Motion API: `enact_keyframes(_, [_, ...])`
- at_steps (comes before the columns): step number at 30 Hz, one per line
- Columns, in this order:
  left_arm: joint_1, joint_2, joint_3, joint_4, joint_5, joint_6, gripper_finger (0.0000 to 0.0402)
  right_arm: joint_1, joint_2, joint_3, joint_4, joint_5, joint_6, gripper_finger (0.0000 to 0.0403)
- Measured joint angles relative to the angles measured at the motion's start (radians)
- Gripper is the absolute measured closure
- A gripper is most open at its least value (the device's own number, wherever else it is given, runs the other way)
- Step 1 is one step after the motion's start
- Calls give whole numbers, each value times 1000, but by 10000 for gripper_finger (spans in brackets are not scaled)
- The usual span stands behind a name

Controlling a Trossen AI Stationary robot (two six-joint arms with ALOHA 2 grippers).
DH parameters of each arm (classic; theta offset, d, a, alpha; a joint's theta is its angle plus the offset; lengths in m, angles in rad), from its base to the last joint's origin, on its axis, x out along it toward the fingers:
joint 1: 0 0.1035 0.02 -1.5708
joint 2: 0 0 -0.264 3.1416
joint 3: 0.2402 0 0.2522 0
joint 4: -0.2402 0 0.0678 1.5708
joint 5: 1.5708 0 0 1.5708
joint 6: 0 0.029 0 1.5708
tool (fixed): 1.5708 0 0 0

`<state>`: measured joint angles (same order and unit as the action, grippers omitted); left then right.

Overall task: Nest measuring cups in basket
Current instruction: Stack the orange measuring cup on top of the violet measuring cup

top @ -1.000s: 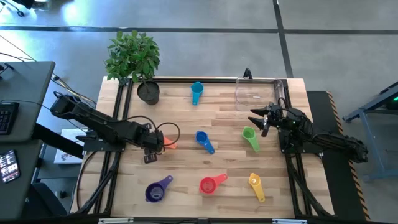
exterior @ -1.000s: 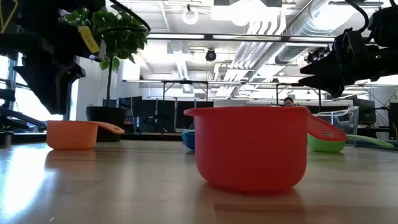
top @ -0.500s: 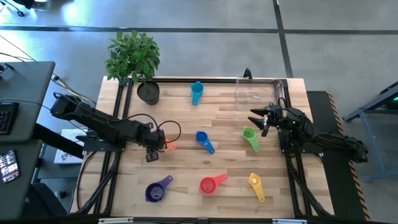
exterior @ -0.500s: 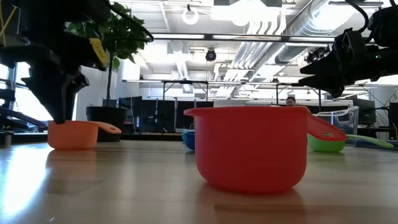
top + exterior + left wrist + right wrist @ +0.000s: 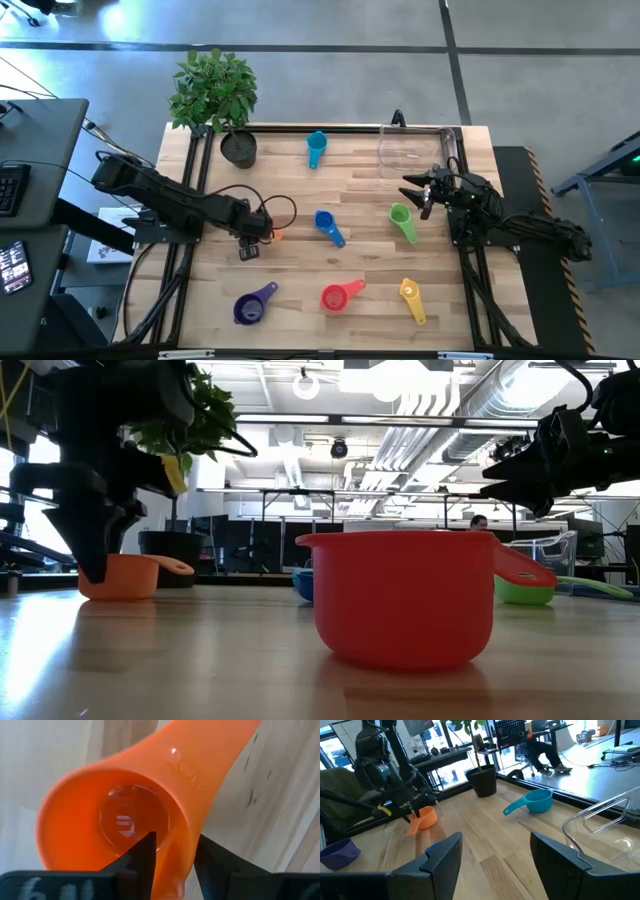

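Note:
The orange measuring cup [image 5: 120, 815] sits upright on the table at mid left, its handle [image 5: 210, 760] pointing away from my left gripper [image 5: 172, 855]. That gripper points down over the cup [image 5: 273, 235], open, with one finger inside the bowl and one outside, either side of the wall [image 5: 176, 865]. In the low view it stands at the cup's [image 5: 125, 578] rim. My right gripper [image 5: 412, 190] waits open and level at the right, near the green cup [image 5: 402, 220]. The clear basket [image 5: 415, 150] stands at the far right with nothing in it. My left gripper comes from above, pointing down, and straddles the orange cup's wall on the side away from the handle, one finger [image 5: 147, 852] inside and one [image 5: 207, 860] outside. Whether the fingers touch the wall, I cannot tell. The cup rests on the table.
Teal [image 5: 316, 148], blue [image 5: 327, 225], purple [image 5: 252, 305], red [image 5: 338, 296] and yellow [image 5: 411, 297] cups lie scattered on the wooden table. A black plant pot [image 5: 239, 148] stands at the far left corner. A person shows far off in the room.
My left gripper has come down over the orange cup and shifted a little toward the table's right edge, so its fingertips now reach the cup's rim. The cup has stayed in place.

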<state>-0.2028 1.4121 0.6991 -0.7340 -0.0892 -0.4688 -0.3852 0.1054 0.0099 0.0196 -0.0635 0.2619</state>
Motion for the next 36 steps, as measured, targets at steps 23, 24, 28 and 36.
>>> enact_keyframes(23, [-60,-33,196,-81,77,-620,398,0,0,0,0,0,0,178])
enact_keyframes(24, [-70,-33,217,-90,80,-663,398,0,0,0,0,0,0,178])
enact_keyframes(28, [-122,-33,297,-113,83,-807,399,0,0,0,0,0,0,178])
enact_keyframes(36, [-257,-33,390,-144,83,-1054,400,0,0,0,0,0,0,178])
